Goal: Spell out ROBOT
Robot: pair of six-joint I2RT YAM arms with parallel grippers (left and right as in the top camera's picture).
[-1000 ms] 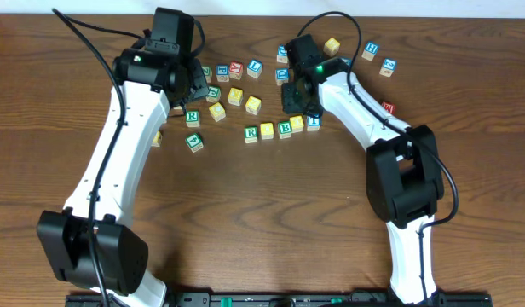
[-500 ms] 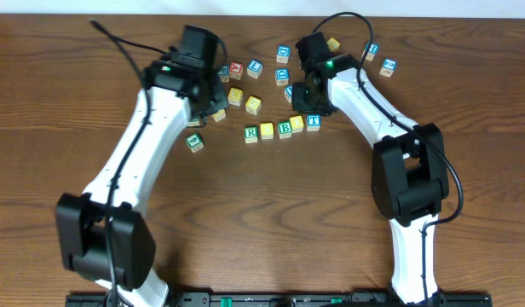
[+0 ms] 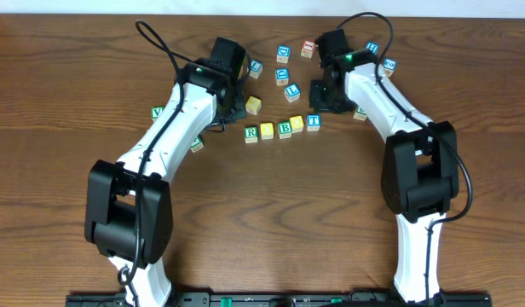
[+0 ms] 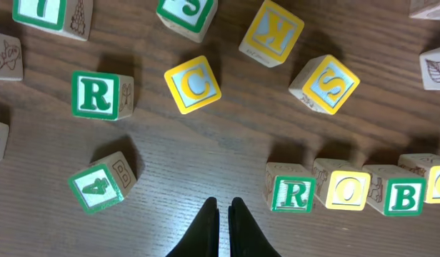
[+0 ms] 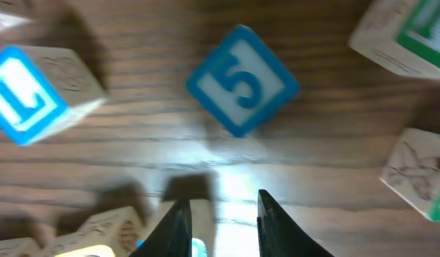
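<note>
Wooden cubes line up mid-table, 5 of them side by side: the green R cube [image 3: 250, 133], the first yellow cube [image 3: 266, 130], the green B cube [image 3: 285, 129], the second yellow cube [image 3: 297, 123] and the blue T cube [image 3: 314, 122] at the end. The line climbs a touch toward the T. From the left wrist, the first yellow one reads O, sitting between R and B.

Over to the left gripper [image 4: 223, 214]: its 2 fingers are pressed almost together with nothing between them, hovering over bare table [image 4: 206, 150] just beside the R end of the row. Loose cubes lie around it: a spare green R [image 4: 98, 95], a yellow C [image 4: 193, 84], a yellow K [image 4: 272, 32], a yellow S [image 4: 323, 84] and a tilted green 4 [image 4: 98, 187].

Now the right gripper [image 5: 221, 214]: jaws apart, the view blurred. A blue 5 cube [image 5: 241, 80] sits ahead of the fingertips, turned like a diamond. A pale block edged in blue shows low beside 1 finger, and I cannot tell whether it touches.
</note>
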